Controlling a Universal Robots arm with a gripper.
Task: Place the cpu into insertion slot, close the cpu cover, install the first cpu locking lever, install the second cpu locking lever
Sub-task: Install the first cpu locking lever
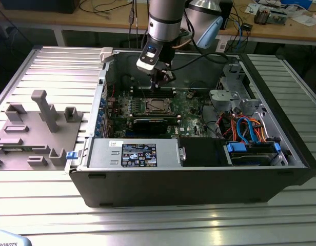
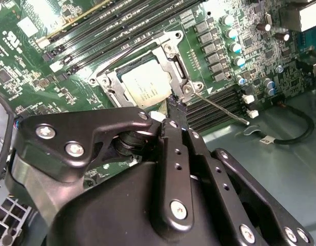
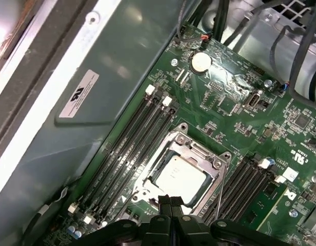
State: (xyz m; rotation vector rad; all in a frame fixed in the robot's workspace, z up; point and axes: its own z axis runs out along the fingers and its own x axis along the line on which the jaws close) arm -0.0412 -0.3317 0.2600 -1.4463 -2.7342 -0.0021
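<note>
The cpu (image 2: 146,82) is a silvery square chip lying flat in the motherboard socket, also visible in the first wrist view as the cpu (image 3: 177,175). Around it lies the cpu cover (image 2: 174,62), a metal frame whose window shows the chip; in the first wrist view the cpu cover (image 3: 195,148) looks flat on the socket. A thin wire lever (image 2: 222,109) juts out from the socket corner, away from the frame. My gripper (image 2: 176,105) hovers just above the socket's edge with its narrow black fingers pressed together and nothing between them. In the exterior view the gripper (image 1: 159,84) hangs over the socket (image 1: 158,105).
Memory slots (image 3: 140,136) run along both sides of the socket. A long black card (image 1: 147,124) lies in front of it, with the power supply (image 1: 140,154) nearer. Drive cage and cables (image 1: 245,128) fill the exterior view's right. A grey fixture (image 1: 40,118) stands outside the case.
</note>
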